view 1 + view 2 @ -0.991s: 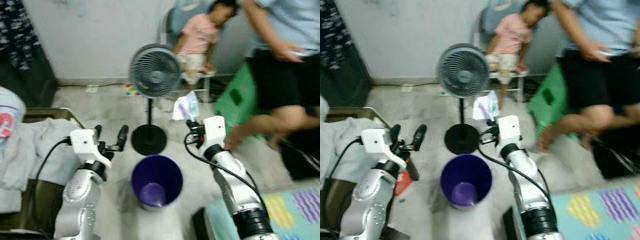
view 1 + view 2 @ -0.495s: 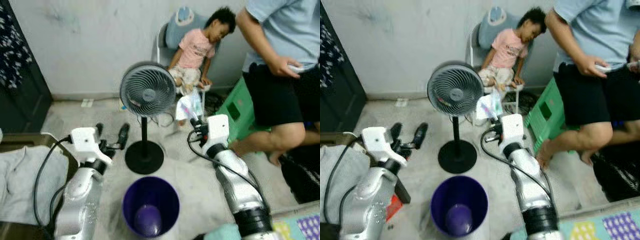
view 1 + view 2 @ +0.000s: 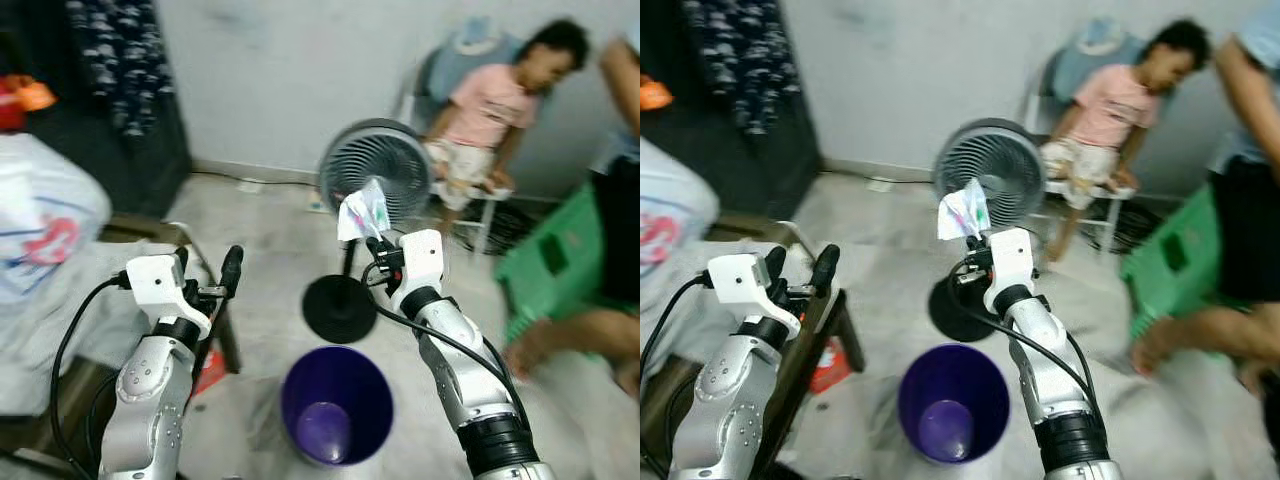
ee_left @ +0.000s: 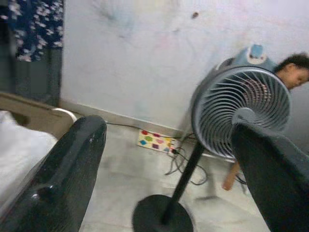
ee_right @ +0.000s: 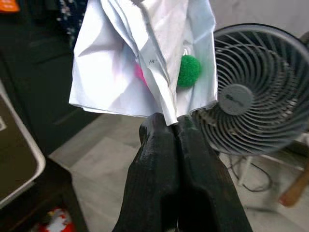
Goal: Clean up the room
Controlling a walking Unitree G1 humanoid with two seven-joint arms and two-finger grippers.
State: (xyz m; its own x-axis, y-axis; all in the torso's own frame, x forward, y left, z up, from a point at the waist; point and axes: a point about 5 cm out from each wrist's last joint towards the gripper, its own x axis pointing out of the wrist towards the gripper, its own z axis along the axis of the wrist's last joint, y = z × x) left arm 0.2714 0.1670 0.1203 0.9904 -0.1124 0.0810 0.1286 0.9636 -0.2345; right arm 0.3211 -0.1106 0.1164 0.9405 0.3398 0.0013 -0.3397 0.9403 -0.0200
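Note:
My right gripper (image 3: pixel 371 243) is shut on a crumpled white paper (image 3: pixel 361 211) with green and pink marks, held up in front of the fan; in the right wrist view the paper (image 5: pixel 145 58) rises from the closed fingers (image 5: pixel 159 159). Below and between my arms stands a purple bin (image 3: pixel 336 405), its mouth upward. My left gripper (image 3: pixel 207 266) is open and holds nothing, raised to the left of the bin; its fingers (image 4: pixel 63 179) stand wide apart in the left wrist view.
A standing fan (image 3: pixel 377 185) with a round black base (image 3: pixel 338 308) is just behind the bin. A low table with grey cloth (image 3: pixel 60 300) is at left, a red packet (image 3: pixel 828 366) under it. A child sits on a chair (image 3: pixel 480 120); a green stool (image 3: pixel 555 265) and a person's leg at right.
The camera has swung left, so the scene shifted right. My right gripper still holds the paper near the fan. The table with cloth is still in view at left.

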